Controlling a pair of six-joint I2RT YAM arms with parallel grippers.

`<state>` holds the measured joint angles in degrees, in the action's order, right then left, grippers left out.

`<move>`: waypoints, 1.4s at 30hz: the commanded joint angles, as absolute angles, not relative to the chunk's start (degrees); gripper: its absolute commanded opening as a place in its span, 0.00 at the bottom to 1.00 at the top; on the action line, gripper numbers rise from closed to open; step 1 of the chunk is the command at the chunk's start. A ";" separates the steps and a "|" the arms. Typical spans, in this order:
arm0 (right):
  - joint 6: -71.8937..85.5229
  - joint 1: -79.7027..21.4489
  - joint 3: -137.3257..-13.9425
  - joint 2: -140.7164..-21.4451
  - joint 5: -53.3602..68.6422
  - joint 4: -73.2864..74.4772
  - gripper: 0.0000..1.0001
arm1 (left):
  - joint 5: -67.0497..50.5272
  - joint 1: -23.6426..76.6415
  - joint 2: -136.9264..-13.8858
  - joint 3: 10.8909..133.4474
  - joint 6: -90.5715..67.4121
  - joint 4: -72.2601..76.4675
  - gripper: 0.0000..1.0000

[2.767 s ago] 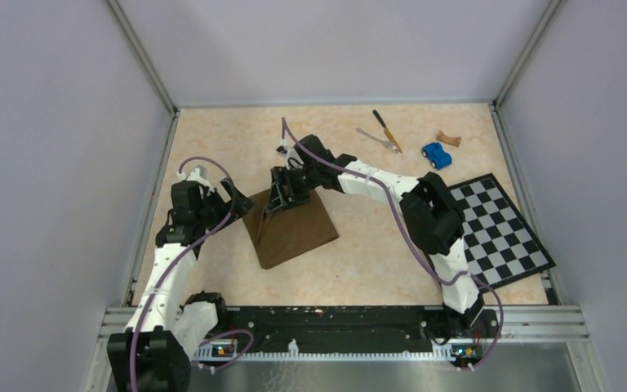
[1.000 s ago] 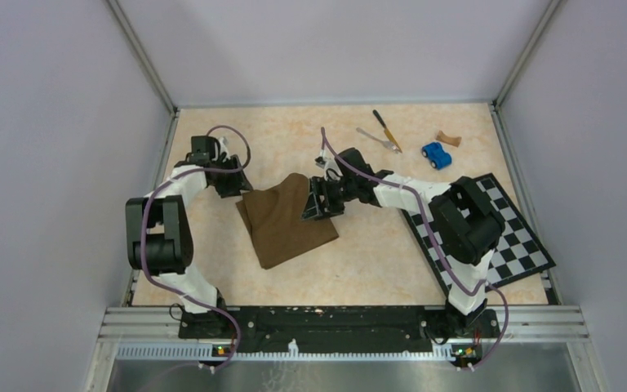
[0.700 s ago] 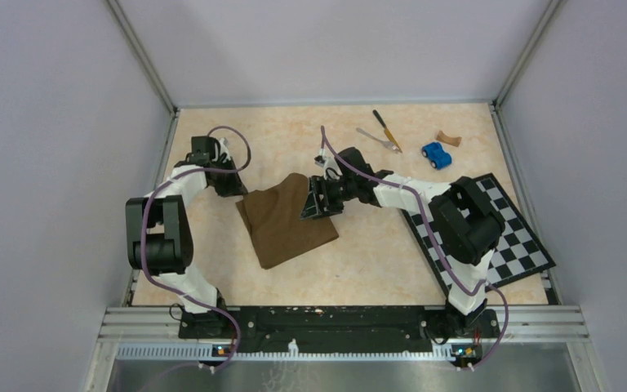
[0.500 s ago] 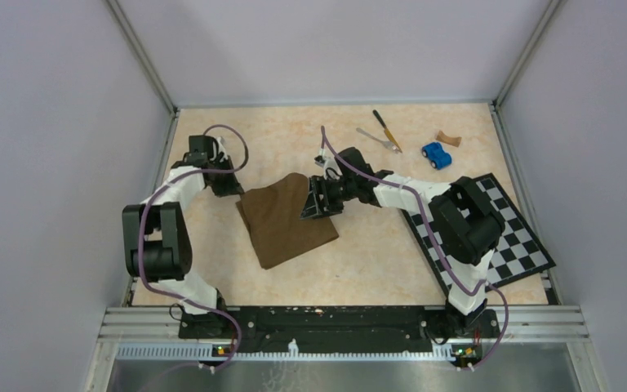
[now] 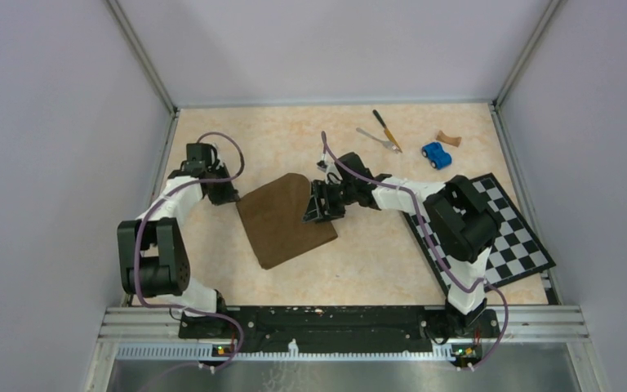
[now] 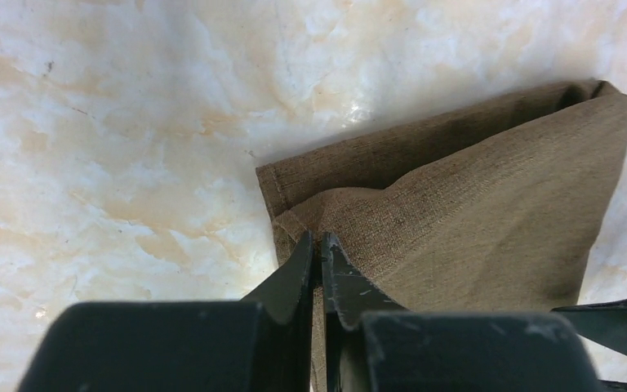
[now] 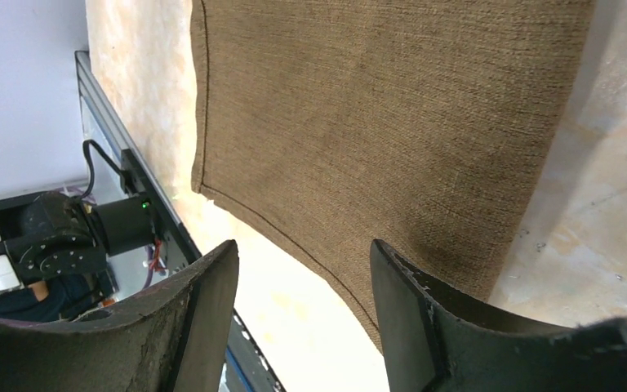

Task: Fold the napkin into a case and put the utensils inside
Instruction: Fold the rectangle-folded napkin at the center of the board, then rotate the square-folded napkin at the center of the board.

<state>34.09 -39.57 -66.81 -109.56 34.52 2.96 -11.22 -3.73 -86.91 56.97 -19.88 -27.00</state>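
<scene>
Left pincer (image 6: 318,245): jaws narrow, almost closed, nipping a corner of the napkin's (image 6: 473,204) top layer.
Right pincer (image 7: 302,249): jaws wide, holding nothing, poised over the napkin's right edge.
Napkin: mid-table, folded over once and lying flat. At the left corner the lower layer's hem peeks out past the top one.
Risk: the pinch looks thin and takes one layer only. A tug may slip it free, or drag the whole napkin over the smooth table (image 5: 359,261) and skew the fold.
Weave: brown, coarse, limp, with a stitched hem.
Knife (image 5: 386,129), fork (image 5: 378,139): slim and hard, at the far right, well apart from the napkin.
</scene>
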 commanded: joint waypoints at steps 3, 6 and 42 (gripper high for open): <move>32.29 -39.22 -66.67 -108.80 31.18 4.07 0.58 | -8.18 -4.00 -88.34 56.13 -21.29 -26.33 0.12; 32.08 -39.36 -66.02 -109.20 30.44 4.31 0.52 | -7.23 -3.88 -89.07 57.59 -20.57 -27.72 0.18; 28.91 -35.41 -64.31 -108.07 28.32 4.77 0.49 | -22.86 10.19 -83.40 40.78 -27.00 -12.23 0.74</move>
<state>28.91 -36.93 -65.08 -106.98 28.56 8.16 -24.29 7.73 -87.29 46.61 -23.86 -16.12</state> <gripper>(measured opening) 0.490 0.751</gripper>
